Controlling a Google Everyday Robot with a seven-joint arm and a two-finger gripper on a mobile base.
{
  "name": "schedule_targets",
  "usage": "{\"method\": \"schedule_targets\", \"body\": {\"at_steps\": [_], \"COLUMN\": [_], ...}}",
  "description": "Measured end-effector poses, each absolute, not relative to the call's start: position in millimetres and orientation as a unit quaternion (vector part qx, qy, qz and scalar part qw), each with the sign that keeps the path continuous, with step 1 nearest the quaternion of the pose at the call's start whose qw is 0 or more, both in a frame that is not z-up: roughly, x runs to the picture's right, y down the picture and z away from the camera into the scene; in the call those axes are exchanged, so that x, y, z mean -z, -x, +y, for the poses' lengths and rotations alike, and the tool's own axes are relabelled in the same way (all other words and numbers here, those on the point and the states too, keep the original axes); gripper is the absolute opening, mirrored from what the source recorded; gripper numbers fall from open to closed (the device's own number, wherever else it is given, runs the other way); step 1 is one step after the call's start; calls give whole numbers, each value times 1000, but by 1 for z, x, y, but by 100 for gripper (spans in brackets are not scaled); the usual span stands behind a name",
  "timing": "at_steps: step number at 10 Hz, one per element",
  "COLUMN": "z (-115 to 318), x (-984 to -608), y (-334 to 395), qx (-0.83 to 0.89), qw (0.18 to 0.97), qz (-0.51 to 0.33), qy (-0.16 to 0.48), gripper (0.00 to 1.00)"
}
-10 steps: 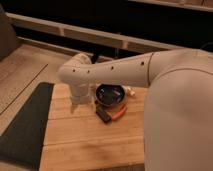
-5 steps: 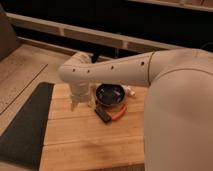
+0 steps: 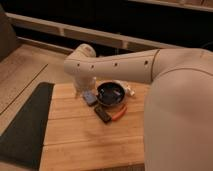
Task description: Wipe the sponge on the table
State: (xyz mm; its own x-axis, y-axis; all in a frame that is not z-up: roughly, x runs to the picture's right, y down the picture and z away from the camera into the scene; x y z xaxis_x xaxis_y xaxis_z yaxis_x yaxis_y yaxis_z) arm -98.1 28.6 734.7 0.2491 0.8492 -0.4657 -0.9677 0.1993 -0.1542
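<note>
Pincer [image 3: 81,90] hangs just left of the sponge [image 3: 90,97] on the bench [image 3: 85,140]; any grip must stay clear of the bowl [image 3: 107,87].

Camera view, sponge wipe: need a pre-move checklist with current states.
1. Gripper located: ok, it hangs over the table's far edge, on the mat side of the dark bowl.
2. Sponge in view: ok, it is on the table below the gripper.
3. Sponge held: cannot tell, the gripper's tip meets it in this view.
4. Wipe path toward the camera: ok, only planks show in front of the sponge.
5. Wipe path toward the bowl: not ok, the dark bowl is close beside the sponge, with the black block and orange tool next to it.
</note>
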Motion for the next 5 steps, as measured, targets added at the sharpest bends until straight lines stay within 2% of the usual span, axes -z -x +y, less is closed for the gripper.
{"method": "schedule_targets", "body": {"at_steps": [3,5], "z": [21,8], "x": [-749,-781], "y": [77,60], "qx": [-607,-604], "qw": [754,757], "qz": [149,145], "qy": [199,202], "gripper": [65,65]}}
